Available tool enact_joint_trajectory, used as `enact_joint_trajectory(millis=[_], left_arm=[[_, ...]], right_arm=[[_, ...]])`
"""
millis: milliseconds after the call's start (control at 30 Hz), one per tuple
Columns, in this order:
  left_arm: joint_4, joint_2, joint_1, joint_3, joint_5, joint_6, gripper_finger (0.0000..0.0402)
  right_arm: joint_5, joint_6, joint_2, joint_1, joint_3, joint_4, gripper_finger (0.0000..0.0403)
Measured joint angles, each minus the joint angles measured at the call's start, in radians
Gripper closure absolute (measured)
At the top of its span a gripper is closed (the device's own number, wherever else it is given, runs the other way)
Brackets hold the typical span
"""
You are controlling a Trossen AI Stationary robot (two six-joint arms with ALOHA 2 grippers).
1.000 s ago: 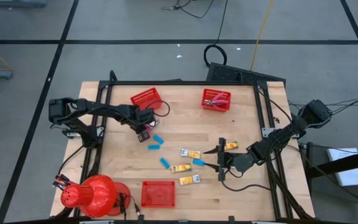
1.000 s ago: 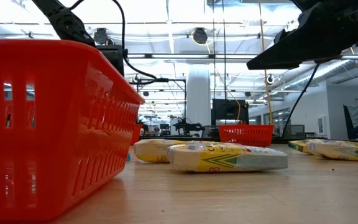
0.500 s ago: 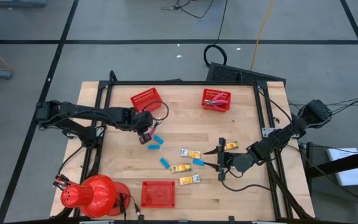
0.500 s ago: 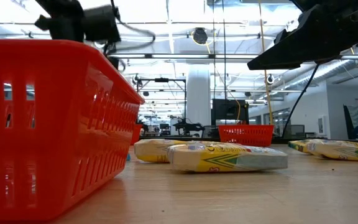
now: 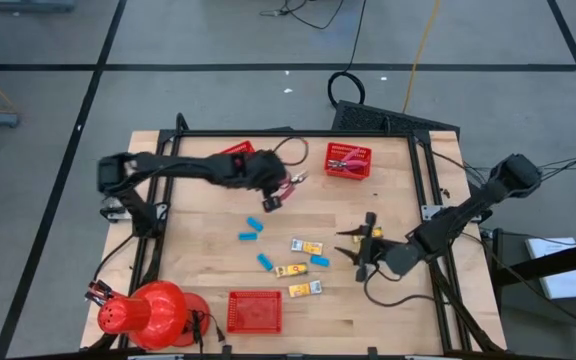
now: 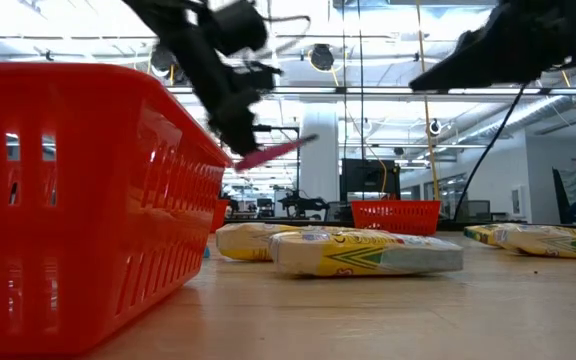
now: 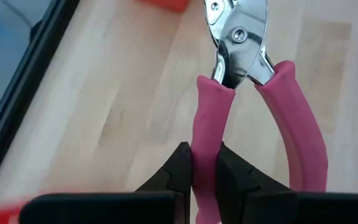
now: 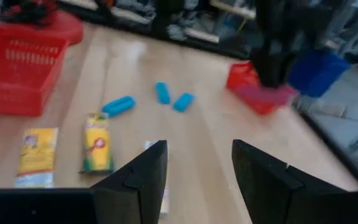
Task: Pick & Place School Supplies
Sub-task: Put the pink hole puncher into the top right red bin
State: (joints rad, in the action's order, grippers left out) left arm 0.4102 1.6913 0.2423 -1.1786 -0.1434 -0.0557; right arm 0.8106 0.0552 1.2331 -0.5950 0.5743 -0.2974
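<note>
One pink handle of the pliers (image 7: 241,93) is being clamped by the left gripper (image 7: 204,163), above the desk (image 5: 388,300) just beside the plier basket (image 5: 349,160). Next, release over that basket is being called for. The right gripper (image 8: 197,168) is being held apart near the yellow packets (image 5: 306,246).

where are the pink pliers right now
The left gripper holds the pink pliers by one handle, up off the table's far middle in the high view, between the two far red baskets.
</note>
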Motion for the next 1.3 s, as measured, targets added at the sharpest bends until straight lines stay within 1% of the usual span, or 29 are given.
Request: enact_joint_trajectory(millis=[167, 233, 300, 400, 600, 667, 767, 867, 967, 1033, 1100, 1233, 1300], left_arm=[[-0.005, 0.156, 0.047, -0.183, 0.066, -0.117, 0.0365], [0.004, 0.211, 0.058, -0.264, 0.096, -0.156, 0.0365], [0.03, 0.261, 0.067, -0.348, 0.119, -0.193, 0.0365], [0.078, 0.336, 0.086, -0.478, 0.143, -0.243, 0.0365], [0.205, 0.474, 0.119, -0.732, 0.152, -0.357, 0.0365], [0.218, 0.51, 0.127, -0.808, 0.181, -0.397, 0.0365], [0.222, 0.558, 0.142, -0.895, 0.262, -0.432, 0.0365], [0.222, 0.596, 0.163, -0.962, 0.33, -0.437, 0.0365], [0.214, 0.624, 0.18, -1.0, 0.376, -0.441, 0.0365], [0.212, 0.647, 0.189, -1.02, 0.417, -0.441, 0.0365], [0.201, 0.67, 0.191, -1.035, 0.446, -0.441, 0.0365], [0.173, 0.7, 0.185, -1.037, 0.461, -0.473, 0.0365], [0.164, 0.711, 0.181, -1.038, 0.448, -0.478, 0.0365]], right_arm=[[0.107, 0.009, -0.149, -0.029, 0.0, 0.168, 0.0232], [0.133, 0.019, -0.196, -0.037, 0.0, 0.222, 0.0232], [0.134, 0.028, -0.229, -0.04, 0.0, 0.249, 0.0232], [0.134, 0.03, -0.247, -0.04, 0.0, 0.283, 0.0232], [0.149, 0.04, -0.244, -0.04, 0.0, 0.337, 0.0232], [0.18, 0.049, -0.245, -0.04, 0.0, 0.363, 0.0232], [0.189, 0.074, -0.249, -0.04, 0.0, 0.424, 0.0232], [0.229, 0.115, -0.258, -0.044, 0.0, 0.492, 0.0232], [0.289, 0.162, -0.285, -0.063, 0.0, 0.578, 0.0232], [0.313, 0.182, -0.31, -0.076, 0.0, 0.614, 0.0232], [0.316, 0.192, -0.336, -0.083, 0.0, 0.632, 0.0232], [0.316, 0.182, -0.36, -0.083, -0.001, 0.631, 0.0232], [0.316, 0.166, -0.36, -0.083, -0.001, 0.619, 0.0232]])
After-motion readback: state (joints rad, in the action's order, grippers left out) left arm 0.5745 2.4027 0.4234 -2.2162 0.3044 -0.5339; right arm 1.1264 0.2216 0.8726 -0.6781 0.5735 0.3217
